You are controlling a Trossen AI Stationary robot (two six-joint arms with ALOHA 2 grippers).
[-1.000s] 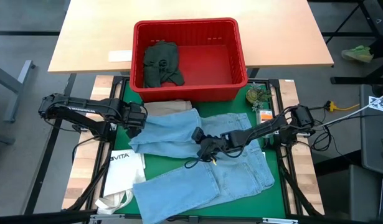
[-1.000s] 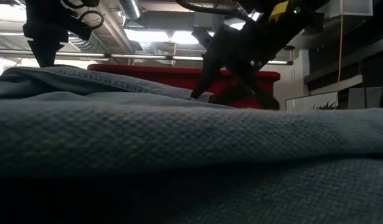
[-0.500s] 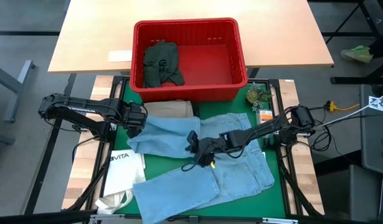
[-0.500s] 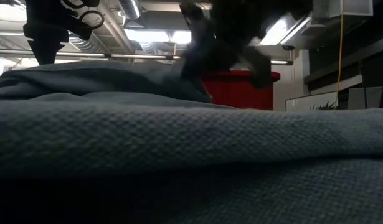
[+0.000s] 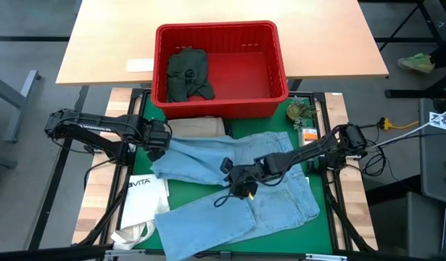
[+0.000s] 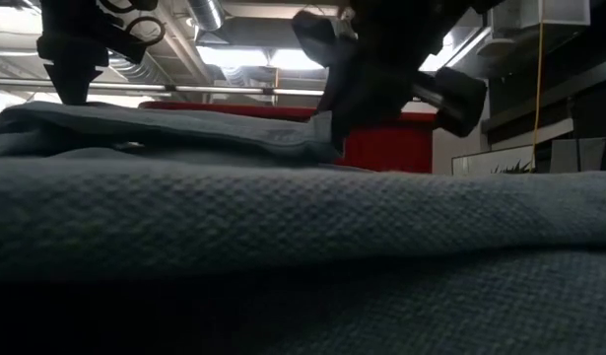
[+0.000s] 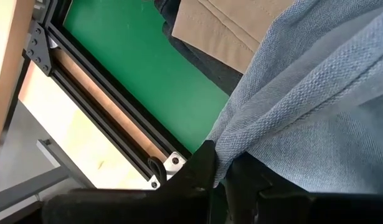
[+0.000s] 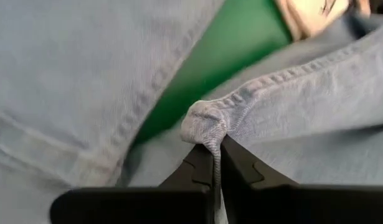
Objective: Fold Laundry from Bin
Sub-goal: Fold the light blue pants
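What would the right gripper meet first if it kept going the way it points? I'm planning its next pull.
Probably more of the light blue jeans it is shut on; the right gripper points toward the folded leg near the left gripper. Depth is unclear.

Light blue jeans (image 5: 259, 192) sprawl rumpled across the green mat — one leg folded over toward the bin. A tan garment (image 5: 197, 127) peeks out beside their upper edge. The red slotted bin (image 5: 279, 54) sits on the table beyond, holding a crumpled dark green piece (image 5: 187, 74) at one end.
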